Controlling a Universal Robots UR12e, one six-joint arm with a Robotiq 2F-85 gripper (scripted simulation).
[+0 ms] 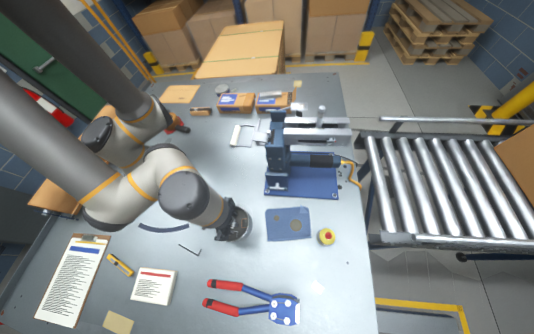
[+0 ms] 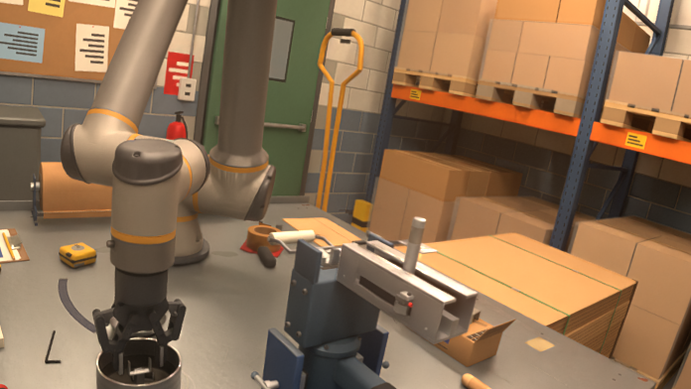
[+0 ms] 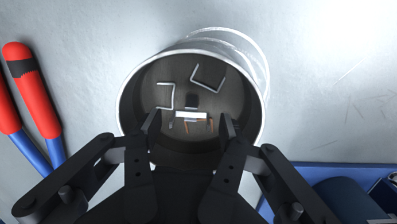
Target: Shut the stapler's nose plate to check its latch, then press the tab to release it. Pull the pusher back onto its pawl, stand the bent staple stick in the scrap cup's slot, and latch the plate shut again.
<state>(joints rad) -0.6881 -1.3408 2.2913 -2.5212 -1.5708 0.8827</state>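
My gripper point(image 3: 188, 122) is open and holds nothing. Its fingers reach down into the steel scrap cup point(image 2: 138, 368) at the near side of the table. The bent staple stick point(image 3: 190, 116) stands between the open fingers, over the dark slot point(image 3: 191, 100) in the cup's floor. Three loose bent staples point(image 3: 207, 78) lie flat on the floor of the cup. The stapler point(image 1: 305, 131) sits clamped in a blue vise point(image 1: 300, 167) further back on the table. Its nose plate point(image 1: 243, 135) hangs open at the left end. The pusher knob point(image 2: 415, 243) stands up from the stapler's channel.
A roller conveyor point(image 1: 445, 185) runs along the table's right side. Red-handled pliers point(image 1: 250, 300) lie near the front edge. A blue mat point(image 1: 287, 223) and a yellow button point(image 1: 326, 236) lie right of the cup. A clipboard point(image 1: 72, 279) and a notepad point(image 1: 154, 285) lie front left.
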